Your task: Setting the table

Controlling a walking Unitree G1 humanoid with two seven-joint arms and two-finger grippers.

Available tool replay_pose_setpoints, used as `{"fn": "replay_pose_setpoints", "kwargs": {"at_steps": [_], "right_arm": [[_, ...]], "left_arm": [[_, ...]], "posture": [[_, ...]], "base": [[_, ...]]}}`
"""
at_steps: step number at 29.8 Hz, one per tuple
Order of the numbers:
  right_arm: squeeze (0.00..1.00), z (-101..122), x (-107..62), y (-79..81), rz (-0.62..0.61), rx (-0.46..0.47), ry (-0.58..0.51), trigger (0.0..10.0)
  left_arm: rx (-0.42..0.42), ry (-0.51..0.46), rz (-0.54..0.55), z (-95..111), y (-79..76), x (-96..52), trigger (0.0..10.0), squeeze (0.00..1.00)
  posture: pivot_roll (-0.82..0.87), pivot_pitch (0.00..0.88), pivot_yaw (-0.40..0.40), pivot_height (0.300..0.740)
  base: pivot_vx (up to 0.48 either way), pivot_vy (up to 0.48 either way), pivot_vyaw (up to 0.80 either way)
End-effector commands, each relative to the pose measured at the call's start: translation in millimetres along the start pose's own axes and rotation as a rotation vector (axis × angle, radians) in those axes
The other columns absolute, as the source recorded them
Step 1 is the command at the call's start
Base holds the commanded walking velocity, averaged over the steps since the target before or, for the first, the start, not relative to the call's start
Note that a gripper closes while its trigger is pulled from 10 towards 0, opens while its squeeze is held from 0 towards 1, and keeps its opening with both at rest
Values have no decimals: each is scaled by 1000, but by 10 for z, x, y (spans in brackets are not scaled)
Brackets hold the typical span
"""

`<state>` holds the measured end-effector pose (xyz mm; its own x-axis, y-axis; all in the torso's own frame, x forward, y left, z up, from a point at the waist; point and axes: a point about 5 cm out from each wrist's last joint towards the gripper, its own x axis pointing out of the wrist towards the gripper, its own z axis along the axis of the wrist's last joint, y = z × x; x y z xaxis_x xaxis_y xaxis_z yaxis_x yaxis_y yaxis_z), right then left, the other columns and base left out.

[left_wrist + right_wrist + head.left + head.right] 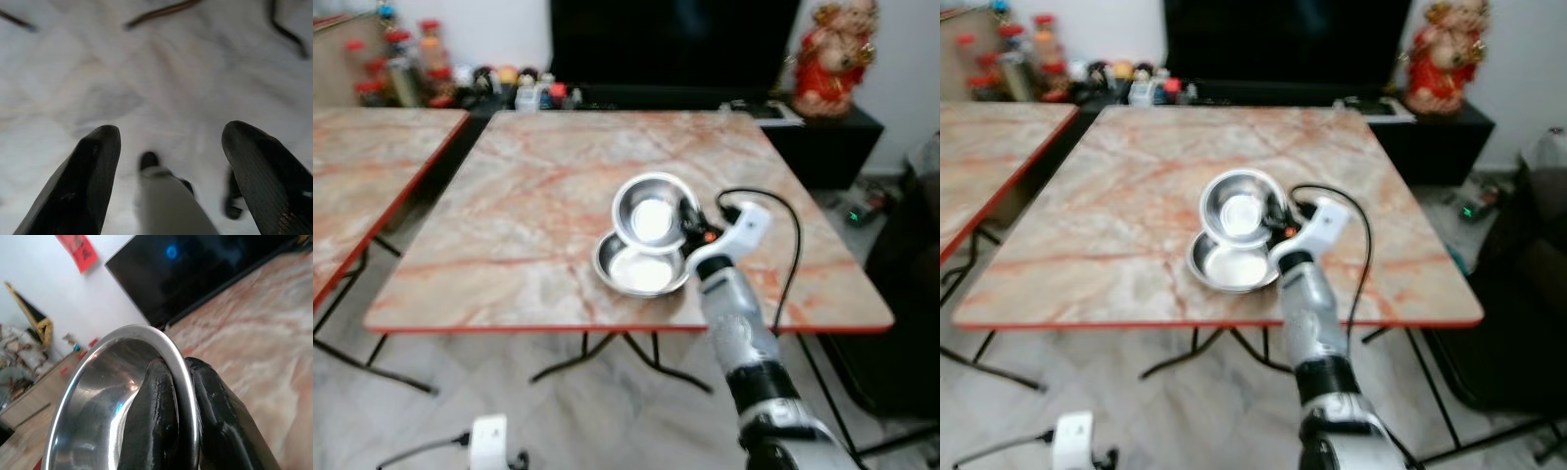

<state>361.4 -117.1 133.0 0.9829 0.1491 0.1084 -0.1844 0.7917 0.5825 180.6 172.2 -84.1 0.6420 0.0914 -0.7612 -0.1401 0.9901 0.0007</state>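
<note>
Steel bowl point(651, 214), tilted, hangs just above a second steel bowl point(641, 268) resting on the marble worktop point(538, 196). The right gripper point(689, 223) has its jaws pinched on the upper bowl's rim, one finger inside, one outside. The left gripper point(166, 171) hangs over the pale floor point(161, 73), jaws spread wide.

- Home living or dining room.
- Two marble-patterned folding tables point(558, 196) on a pale tiled floor point(558, 421).
- Large dark television point(675, 44) on a low black cabinet point(822, 137).
- Red figurine point(832, 54); bottles and jars point(411, 69) along the wall.
</note>
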Motion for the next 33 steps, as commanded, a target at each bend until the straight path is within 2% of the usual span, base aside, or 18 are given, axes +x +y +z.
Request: {"fn": "replay_pose_setpoints", "kwargs": {"at_steps": [1, 16, 20, 28, 33], "right_arm": [[0, -19, 56, 184, 51, 6, 1, 10000], [0, -46, 48, 201, 64, -7, 11, 10000], [0, -95, 20, 189, 72, -50, 31, 10000], [0, -146, -15, 161, 53, -43, 52, 10000], [0, -220, -34, 163, 46, -57, 104, 10000]], "left_arm": [[8, 9, 40, -18, 153, -8, 10000, 0], [11, 11, 41, -22, 156, -9, 10000, 0], [5, 5, 45, -22, 162, -12, 10000, 0], [14, 14, 45, -44, 180, -18, 10000, 0], [19, 20, 47, -65, 199, -25, 10000, 0]], "posture": [[-25, 0, -51, 740], [-24, 0, -50, 740], [-23, 0, -49, 740], [-23, 0, -44, 740], [-21, 0, -42, 740]], "base": [[259, 0, 0], [261, 0, 0], [0, 0, 0], [0, 0, 0], [0, 0, 0]]}}
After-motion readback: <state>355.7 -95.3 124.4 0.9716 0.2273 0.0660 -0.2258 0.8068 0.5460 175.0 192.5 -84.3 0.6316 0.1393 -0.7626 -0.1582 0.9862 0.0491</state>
